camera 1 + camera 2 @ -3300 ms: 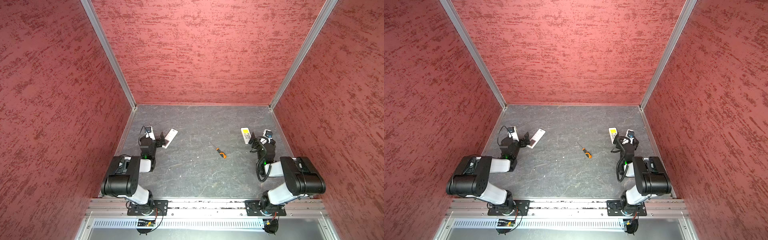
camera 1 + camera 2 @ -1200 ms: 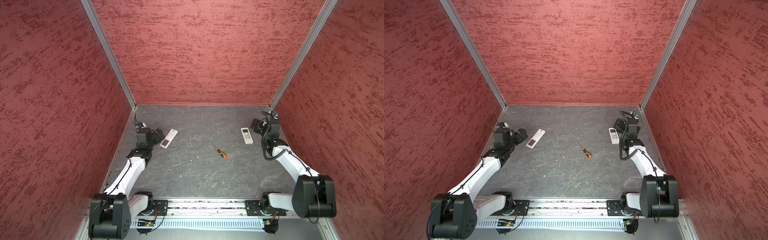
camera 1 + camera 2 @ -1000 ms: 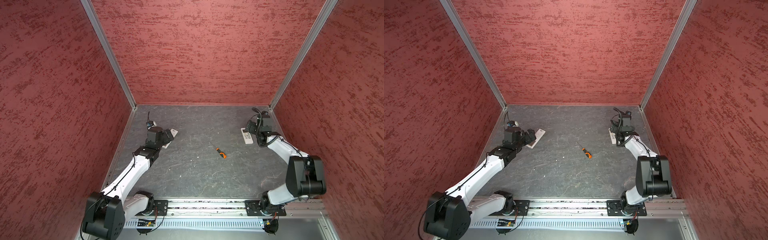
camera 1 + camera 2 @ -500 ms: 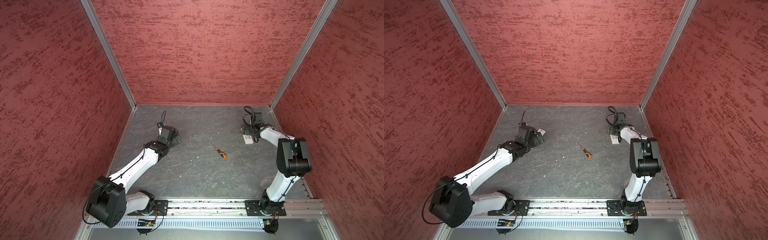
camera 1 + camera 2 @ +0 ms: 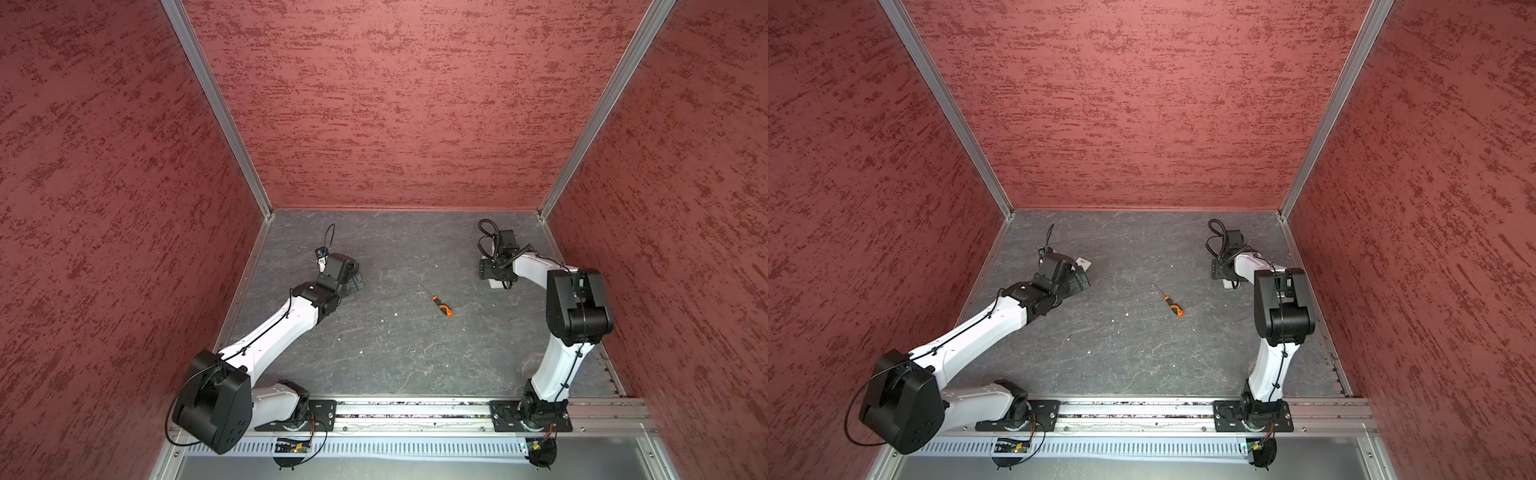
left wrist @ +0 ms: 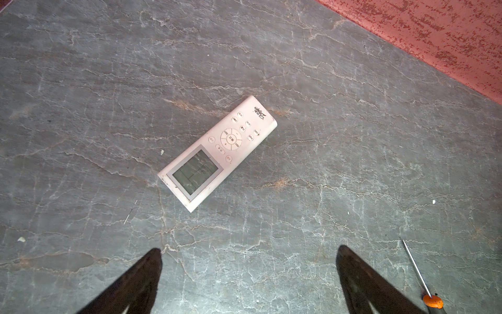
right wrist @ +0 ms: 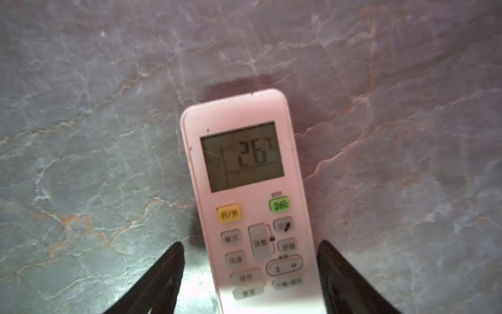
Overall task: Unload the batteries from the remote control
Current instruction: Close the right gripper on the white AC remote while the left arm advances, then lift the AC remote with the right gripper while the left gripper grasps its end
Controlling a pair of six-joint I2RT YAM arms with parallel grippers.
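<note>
Two white remote controls lie face up on the grey floor. The slim remote [image 6: 217, 153] with a small screen lies ahead of my left gripper [image 6: 249, 248], whose jaws stand wide open and hold nothing; in a top view one corner of that remote [image 5: 1084, 262] shows past the left gripper [image 5: 1079, 280]. The wider remote [image 7: 244, 190], its screen unlit, lies between the fingers of my right gripper [image 7: 250, 244]. That gripper is open, with a gap on one side of the remote and the other finger close to its edge. No batteries show.
An orange-and-black-handled screwdriver [image 5: 441, 304] lies on the floor between the two arms, and its handle [image 6: 432, 300] shows beside a left finger. Red walls close in the floor on three sides. Small white specks dot the floor.
Both arms have unfolded and reached out from near their bases to the remotes. The right gripper has come down over its remote and its jaws have narrowed. The left jaws stay wide.
</note>
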